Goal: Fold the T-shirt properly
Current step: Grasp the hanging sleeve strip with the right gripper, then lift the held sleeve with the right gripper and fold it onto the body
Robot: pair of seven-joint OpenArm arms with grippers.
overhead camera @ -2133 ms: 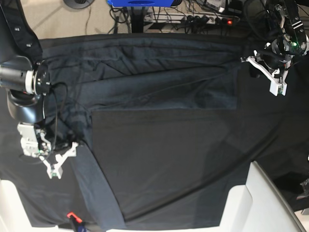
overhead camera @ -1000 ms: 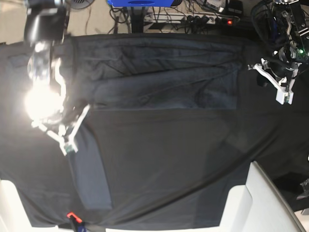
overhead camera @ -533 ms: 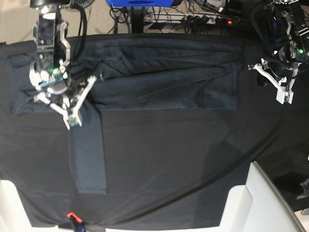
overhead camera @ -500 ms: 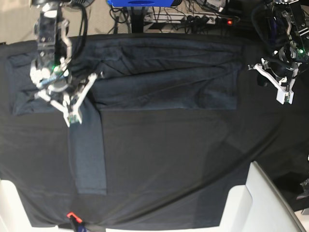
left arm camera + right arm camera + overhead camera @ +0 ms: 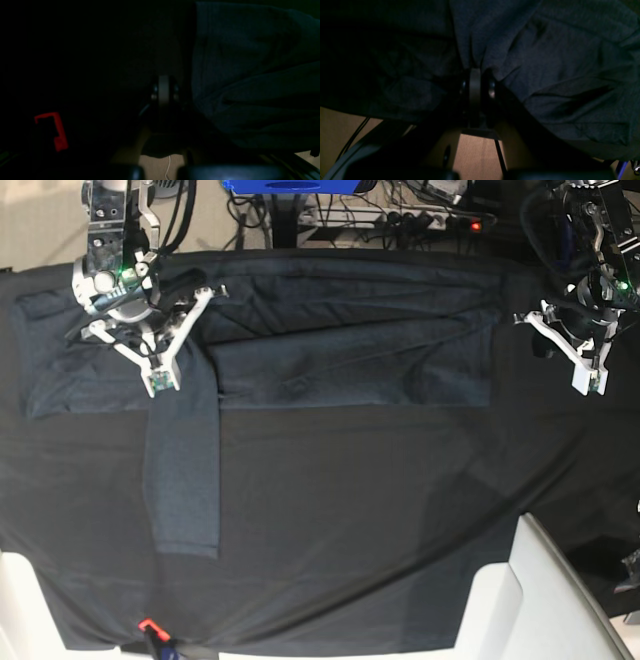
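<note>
Base view, left to right: the right hand point(image 5: 160, 375) is clamped on a pinch of the T-shirt point(image 5: 340, 340), which lies across the far half of the surface point(image 5: 400, 510) with 1 strip hanging toward the near edge. The left hand point(image 5: 585, 375) hovers closed, empty. Best to lay that strip flat before releasing.

The base view looks straight down from high above the counter point(image 5: 400, 510). Each wrist view looks close along its own claw, right claw point(image 5: 475, 75) and left claw point(image 5: 163, 87), both sharing the T-shirt point(image 5: 330, 350) with it.
</note>
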